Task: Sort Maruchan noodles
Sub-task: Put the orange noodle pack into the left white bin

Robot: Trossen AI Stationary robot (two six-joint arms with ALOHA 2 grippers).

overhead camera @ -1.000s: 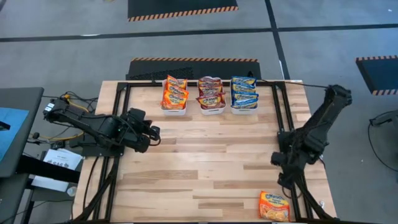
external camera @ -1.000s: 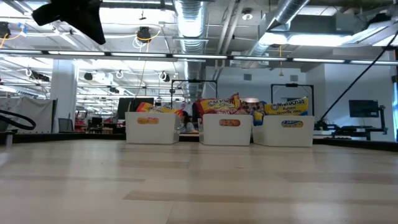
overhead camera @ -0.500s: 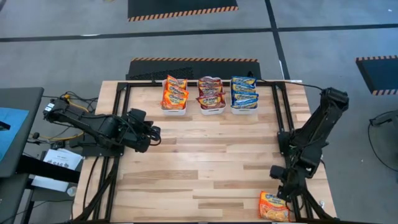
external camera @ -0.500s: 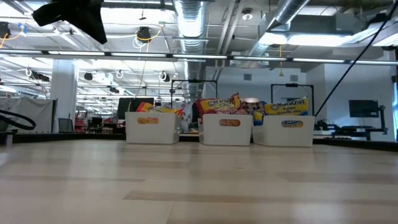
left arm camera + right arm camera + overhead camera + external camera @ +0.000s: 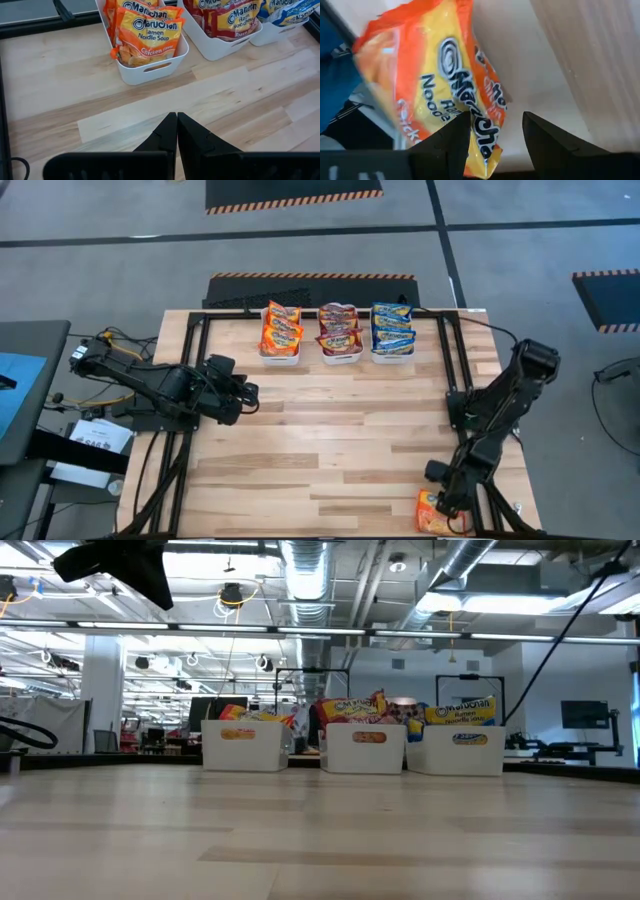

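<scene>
Packet edges are half hidden: the orange noodle packet (image 5: 437,514) at the table's (image 5: 330,440) near right corner is partly covered by the right gripper (image 5: 440,502), whose fingers (image 5: 547,142) are partly open above it, gripping nothing. A second ago that gripper was farther back, clear of the packet. The left gripper (image 5: 247,392) stays at the left side, fingers pressed together. Farthest off, three white bins (image 5: 338,357) hold sorted orange, maroon and blue packets (image 5: 338,330).

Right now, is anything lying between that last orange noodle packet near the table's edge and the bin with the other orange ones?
Nothing visible. Bare wood lies between the orange packet, under the open right pincer, and the orange bin. The left pincer waits beside that path, shut.
</scene>
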